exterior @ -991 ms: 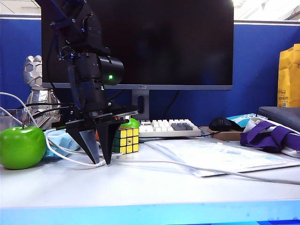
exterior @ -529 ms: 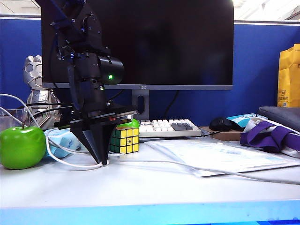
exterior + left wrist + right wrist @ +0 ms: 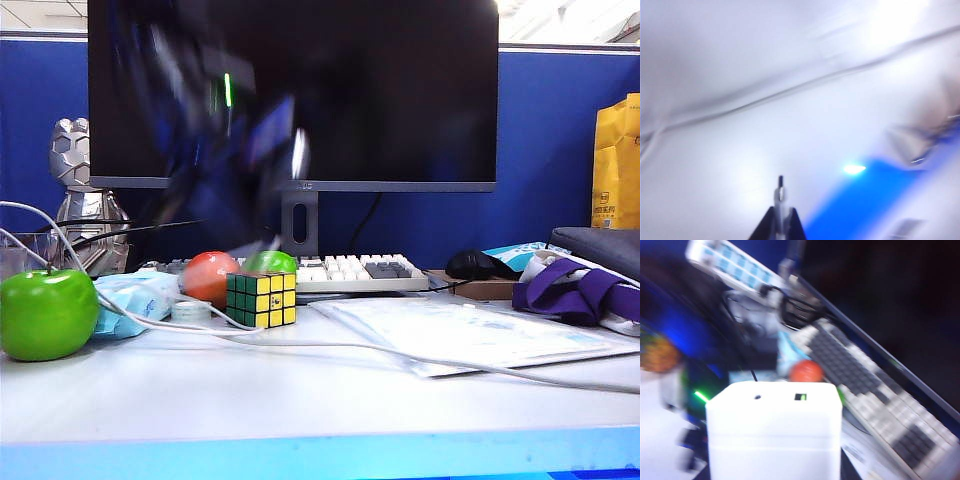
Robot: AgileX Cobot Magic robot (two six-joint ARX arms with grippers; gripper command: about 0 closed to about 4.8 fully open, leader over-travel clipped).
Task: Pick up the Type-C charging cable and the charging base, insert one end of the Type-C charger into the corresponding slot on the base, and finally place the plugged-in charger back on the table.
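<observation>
Left gripper (image 3: 780, 220): jaws closed on the plug of the Type-C charging cable (image 3: 780, 192), its tip seen protruding; raised as a blur before the monitor (image 3: 400, 90). Cord is trailed across the table (image 3: 300, 400).
Right gripper: fingers hidden; charging base (image 3: 774, 430) is seen filling its camera's foreground, above the keyboard (image 3: 865, 385); grip cannot be confirmed.

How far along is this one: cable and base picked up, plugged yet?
Done: both pickups. In hand: the left end effector is shut on the thin white cable's metal-tipped plug; the small white plastic block-shaped charging base fills the right end effector's view, apparently held. Left: insertion, its slot being empty, then setting both on the white table.
</observation>
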